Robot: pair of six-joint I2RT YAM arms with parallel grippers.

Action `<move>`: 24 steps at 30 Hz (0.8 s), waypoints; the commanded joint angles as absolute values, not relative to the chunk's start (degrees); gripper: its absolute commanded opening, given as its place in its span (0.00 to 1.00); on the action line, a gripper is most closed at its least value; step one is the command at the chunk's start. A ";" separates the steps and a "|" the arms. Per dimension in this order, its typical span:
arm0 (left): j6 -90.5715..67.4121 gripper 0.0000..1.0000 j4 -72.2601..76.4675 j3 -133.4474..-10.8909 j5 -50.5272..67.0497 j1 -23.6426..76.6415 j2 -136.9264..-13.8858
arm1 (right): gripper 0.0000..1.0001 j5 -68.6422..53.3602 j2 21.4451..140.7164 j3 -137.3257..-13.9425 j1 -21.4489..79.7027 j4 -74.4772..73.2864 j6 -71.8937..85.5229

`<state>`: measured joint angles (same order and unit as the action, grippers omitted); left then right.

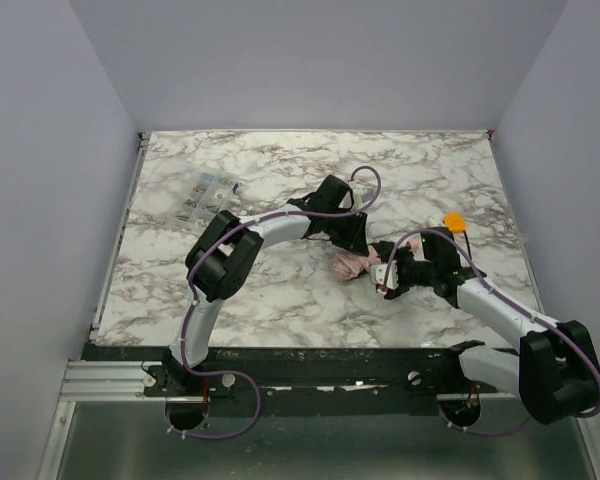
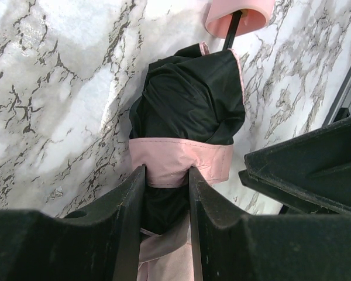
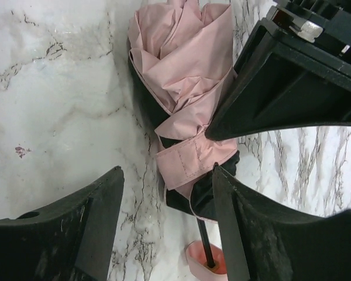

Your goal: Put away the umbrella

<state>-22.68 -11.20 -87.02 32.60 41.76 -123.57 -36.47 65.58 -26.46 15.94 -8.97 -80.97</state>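
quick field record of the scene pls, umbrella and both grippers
umbrella: folded, lying on the marble table
strap: pink, across the bundle
handle: pink, on a thin dark shaft
left gripper: shut on the umbrella
right gripper: open, straddling the umbrella
other: small orange thing, apart on the table

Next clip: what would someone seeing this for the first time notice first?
The crumpled pink umbrella in the middle of the marble table stands out first, with both arms bent in over it. The left gripper is clamped on its bunched fabric by the strap, while the right gripper stands open at its handle end. A small orange thing lies apart, toward the far right.
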 commanded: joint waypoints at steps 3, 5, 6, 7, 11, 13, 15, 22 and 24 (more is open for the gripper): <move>-18.12 0.29 -21.70 -84.32 24.68 43.15 -130.96 | 0.62 -39.23 66.36 -24.40 15.82 -4.79 -81.62; -18.11 0.29 -21.89 -84.54 24.85 43.15 -131.14 | 0.66 -39.17 66.50 -23.23 15.82 -2.89 -82.13; -18.11 0.29 -22.01 -84.70 24.98 43.15 -131.13 | 0.68 -39.20 66.60 -22.55 15.81 -1.14 -82.08; -18.02 0.30 -22.20 -84.89 25.12 43.18 -131.26 | 0.69 -39.12 66.86 -21.86 15.82 -0.55 -82.57; -18.07 0.29 -22.55 -85.33 25.48 43.15 -131.40 | 0.70 -37.61 67.67 -19.00 15.81 8.24 -81.83; -18.11 0.30 -22.70 -85.59 25.66 43.16 -131.48 | 0.69 -37.18 67.63 -17.68 15.84 11.29 -81.66; -18.11 0.29 -22.84 -85.78 25.86 43.16 -131.62 | 0.67 -37.35 67.64 -16.86 15.81 13.00 -81.65; -18.02 0.30 -23.16 -86.19 26.24 43.20 -131.79 | 0.56 -36.82 68.93 -13.62 15.87 20.12 -82.18; -17.93 0.30 -23.18 -86.24 26.24 43.18 -131.88 | 0.53 -36.91 69.08 -12.98 15.89 21.42 -82.36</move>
